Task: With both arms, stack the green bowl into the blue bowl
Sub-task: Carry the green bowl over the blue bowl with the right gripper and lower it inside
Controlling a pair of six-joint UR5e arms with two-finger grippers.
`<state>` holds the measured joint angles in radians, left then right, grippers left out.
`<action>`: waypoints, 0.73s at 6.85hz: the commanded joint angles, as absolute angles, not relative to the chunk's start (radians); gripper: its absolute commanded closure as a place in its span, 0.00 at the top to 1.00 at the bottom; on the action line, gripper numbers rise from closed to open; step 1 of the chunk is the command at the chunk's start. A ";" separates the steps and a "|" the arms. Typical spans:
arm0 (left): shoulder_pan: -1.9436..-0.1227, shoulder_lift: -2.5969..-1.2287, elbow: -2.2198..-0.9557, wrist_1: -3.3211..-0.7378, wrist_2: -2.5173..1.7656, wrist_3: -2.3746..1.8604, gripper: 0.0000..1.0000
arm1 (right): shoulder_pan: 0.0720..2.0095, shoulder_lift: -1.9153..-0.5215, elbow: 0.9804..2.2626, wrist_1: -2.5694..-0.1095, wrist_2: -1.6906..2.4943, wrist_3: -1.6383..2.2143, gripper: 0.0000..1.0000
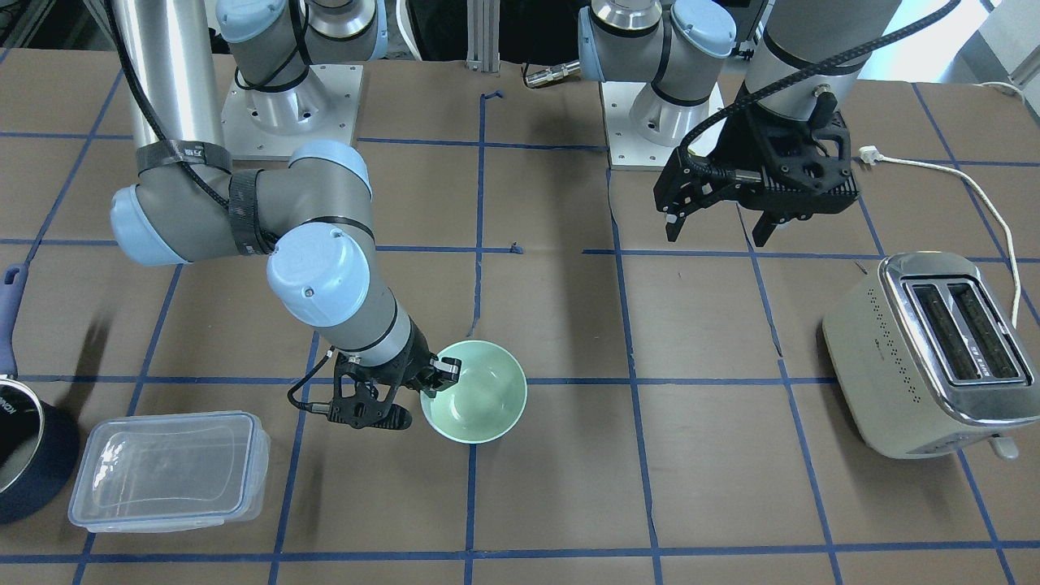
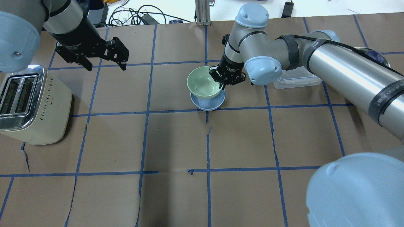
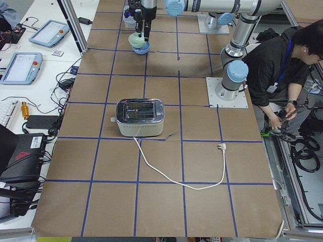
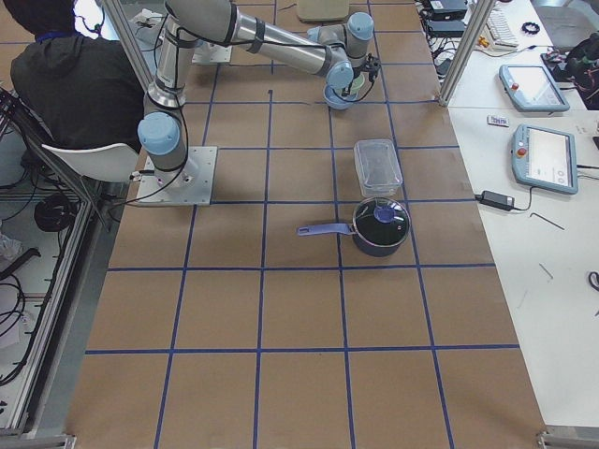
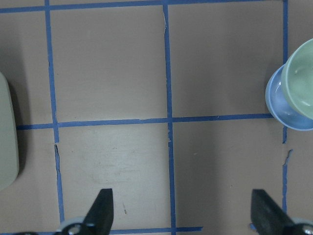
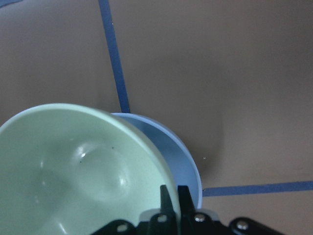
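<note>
**Pinching green bowl (image 2: 202, 82) over blue bowl (image 2: 209, 104)**

Gripping the green bowl's rim with the right gripper (image 2: 223, 84), fingers clamped on either side of its wall. Holding it atop the blue bowl, blue rim peeking out beneath, both well apart from the toaster (image 2: 31, 107). Hovering the left gripper (image 2: 106, 67) near the toaster, fingers spread wide, grasping nothing.

The green bowl (image 2: 203, 82) covers most of the blue bowl (image 2: 209, 104) (only its rim peeks out). The pot (image 1: 36, 475) is cut off at the front view's edge.
</note>
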<state>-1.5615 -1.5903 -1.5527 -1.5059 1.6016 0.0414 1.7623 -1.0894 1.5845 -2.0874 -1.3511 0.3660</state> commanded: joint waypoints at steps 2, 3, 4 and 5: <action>-1.563 -1.589 -1.557 -1.506 1.603 0.041 1.00 | 1.763 -1.091 1.626 -2.098 -1.350 0.362 0.00; -1.563 -1.589 -1.557 -1.506 1.601 0.041 1.00 | 1.763 -1.094 1.625 -2.100 -1.351 0.362 0.63; -1.563 -1.589 -1.555 -1.506 1.605 0.047 1.00 | 1.763 -1.094 1.624 -2.165 -1.356 0.351 1.00; -1.563 -1.589 -1.557 -1.506 1.603 0.048 1.00 | 1.760 -1.098 1.620 -2.172 -1.356 0.353 1.00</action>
<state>-1.5631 -1.5892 -1.5562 -1.5064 1.6033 0.0456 1.7616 -1.0945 1.6229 -2.1470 -1.3545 0.3549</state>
